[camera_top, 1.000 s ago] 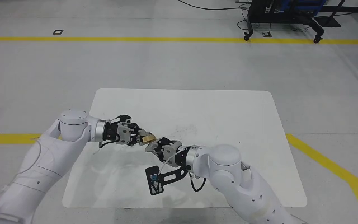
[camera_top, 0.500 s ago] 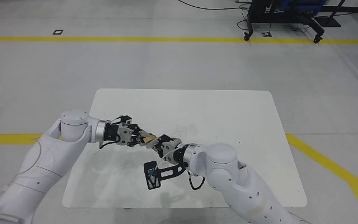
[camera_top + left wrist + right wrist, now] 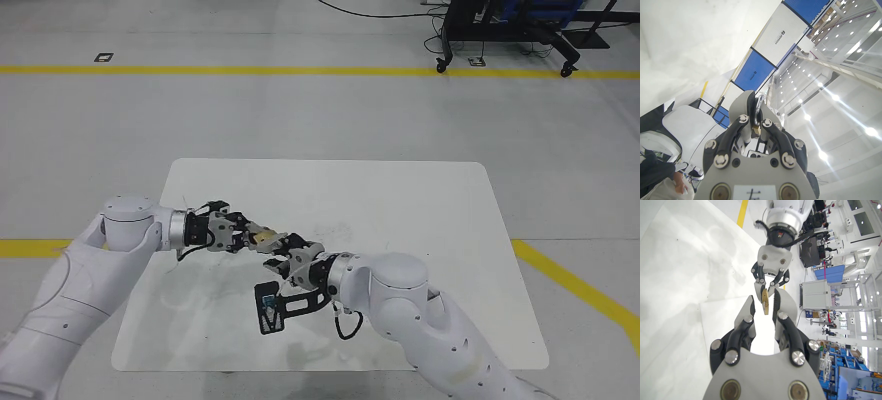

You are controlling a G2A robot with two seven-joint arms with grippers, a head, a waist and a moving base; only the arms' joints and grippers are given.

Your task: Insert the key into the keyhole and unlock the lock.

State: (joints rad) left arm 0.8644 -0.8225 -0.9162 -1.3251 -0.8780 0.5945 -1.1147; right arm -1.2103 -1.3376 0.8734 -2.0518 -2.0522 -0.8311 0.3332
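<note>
A small brass padlock (image 3: 265, 238) hangs above the white table (image 3: 420, 210), held between the two arms. My left gripper (image 3: 250, 238) is shut on it. In the left wrist view its fingers (image 3: 750, 106) clamp the silver shackle (image 3: 759, 106). In the right wrist view the brass padlock (image 3: 765, 303) points edge-on at me, gripped by the left gripper (image 3: 764, 290). My right gripper (image 3: 763, 295) is open, with one finger on each side of the lock body and not touching it. In the top view the right gripper (image 3: 287, 255) sits just right of the lock. Whether a key is in the lock I cannot tell.
The table's front edge (image 3: 330, 368) lies below both arms, and its right half is bare. Yellow floor lines (image 3: 300, 70) run behind and beside the table. A dark wheeled frame (image 3: 510, 40) stands far back on the right.
My right gripper has barely moved, but has opened around the padlock. The left gripper has shifted the lock slightly away from the front edge.
</note>
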